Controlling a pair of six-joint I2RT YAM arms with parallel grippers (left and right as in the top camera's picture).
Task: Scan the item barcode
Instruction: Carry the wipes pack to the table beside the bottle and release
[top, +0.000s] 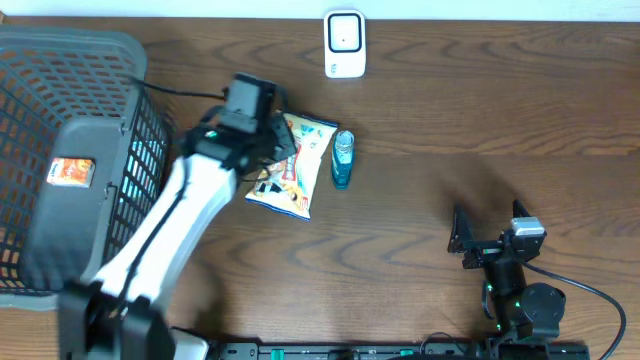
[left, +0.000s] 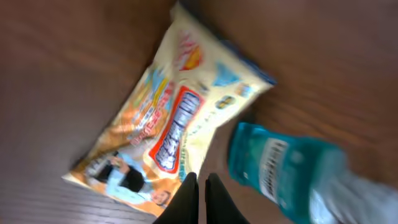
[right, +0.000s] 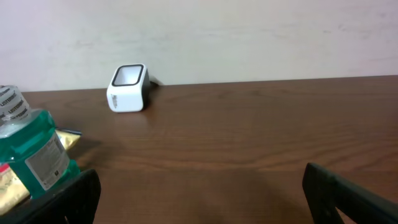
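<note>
A yellow snack bag (top: 295, 165) lies flat on the wooden table, and a teal bottle (top: 342, 160) stands just to its right. The white barcode scanner (top: 345, 45) stands at the far edge. My left gripper (top: 282, 150) hovers over the bag's left part. In the left wrist view, that left gripper (left: 202, 193) is shut and holds nothing, with its tips between the snack bag (left: 174, 118) and the teal bottle (left: 280, 168). My right gripper (top: 485, 232) stands open over bare table at the near right. The right wrist view shows the scanner (right: 129, 88) far ahead of the right gripper (right: 205, 199) and the bottle at the left edge.
A grey mesh basket (top: 120, 60) fills the left side, with an orange packet (top: 72, 172) inside it. The left arm reaches from the near left across the basket's right rim. Bare wood lies between the bottle and the right gripper.
</note>
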